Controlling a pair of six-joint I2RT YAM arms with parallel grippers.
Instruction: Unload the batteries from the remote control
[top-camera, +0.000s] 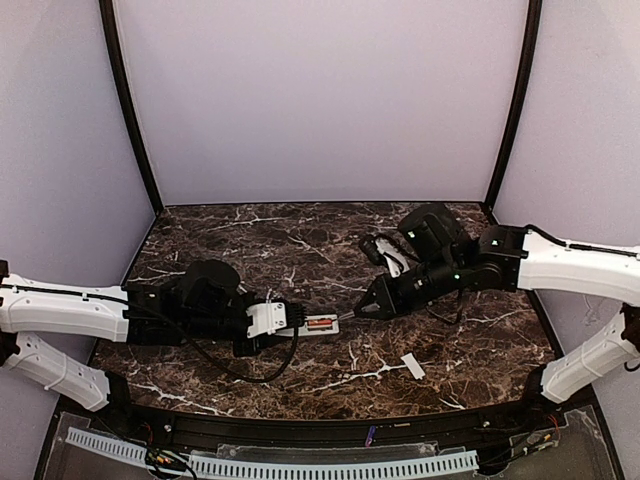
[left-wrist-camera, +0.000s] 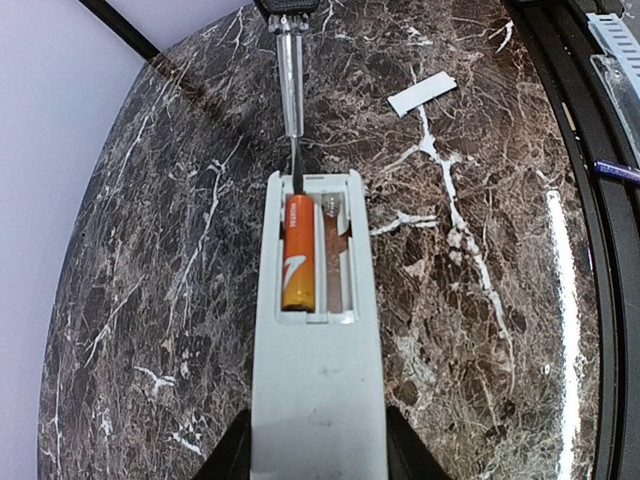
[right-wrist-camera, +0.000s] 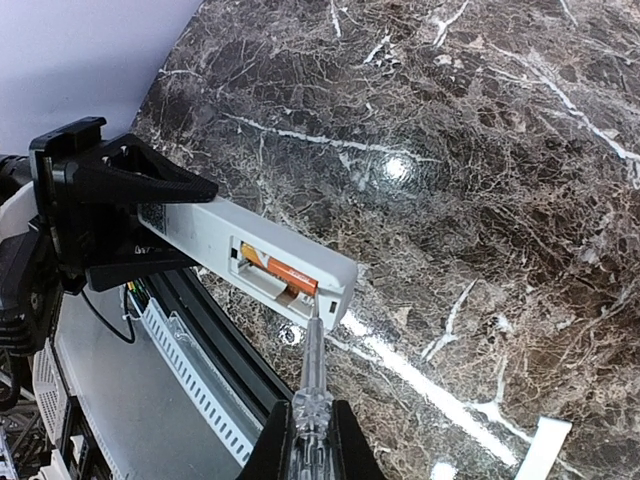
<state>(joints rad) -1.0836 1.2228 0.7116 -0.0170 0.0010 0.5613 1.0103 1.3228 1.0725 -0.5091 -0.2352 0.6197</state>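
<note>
My left gripper (top-camera: 262, 322) is shut on the white remote control (top-camera: 305, 324) and holds it back side up over the table; its jaws clamp the sides of the remote (left-wrist-camera: 315, 400). The open recess holds one orange battery (left-wrist-camera: 298, 265) in the left slot, and the slot beside it is empty. No other battery shows. My right gripper (right-wrist-camera: 312, 440) is shut on a clear-handled screwdriver (right-wrist-camera: 313, 370). The screwdriver tip touches the battery's end (right-wrist-camera: 285, 272) at the remote's far edge. The screwdriver also shows in the left wrist view (left-wrist-camera: 290, 90).
A small flat white cover piece (top-camera: 412, 366) lies on the dark marble table (top-camera: 300, 250) near the front right, and it also shows in the left wrist view (left-wrist-camera: 421, 94). A black rail and a white slotted strip (top-camera: 300, 465) run along the near edge. Lilac walls enclose the table.
</note>
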